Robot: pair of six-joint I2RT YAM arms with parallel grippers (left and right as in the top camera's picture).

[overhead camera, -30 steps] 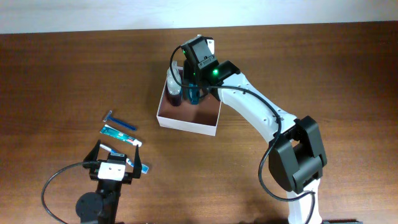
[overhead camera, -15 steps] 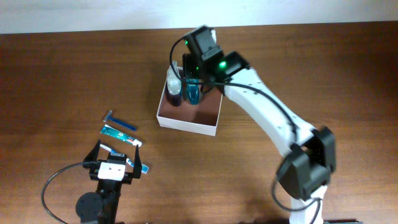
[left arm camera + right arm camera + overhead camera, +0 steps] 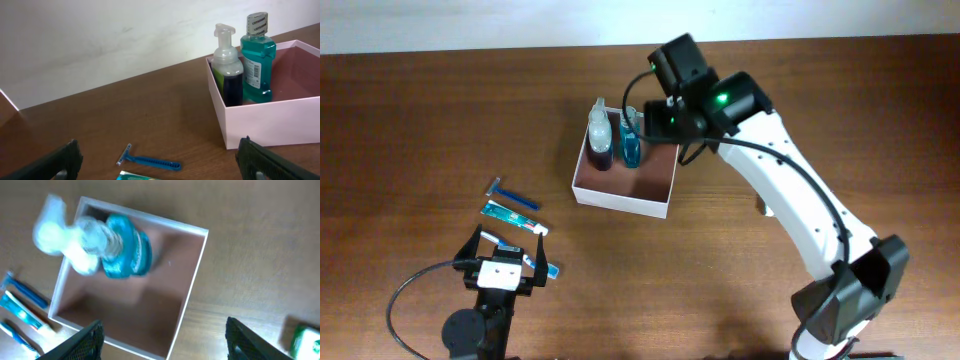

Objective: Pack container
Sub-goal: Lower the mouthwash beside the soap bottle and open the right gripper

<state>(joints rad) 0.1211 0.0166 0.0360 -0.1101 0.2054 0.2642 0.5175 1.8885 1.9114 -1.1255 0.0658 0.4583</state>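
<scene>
Two bottles, pump bottle (image 3: 600, 140) and mouthwash (image 3: 629, 143), are stood together in the container (image 3: 620, 203); right fingers (image 3: 92, 336) are spread empty over it, left fingers (image 3: 61, 161) spread wide.

Pretty plain setup: a dark reddish-brown wood-grain surface (image 3: 440, 120) under soft, even light. Right along its far edge there's an off-white wall (image 3: 100, 40) with a few faint scuffs and smudges.
</scene>
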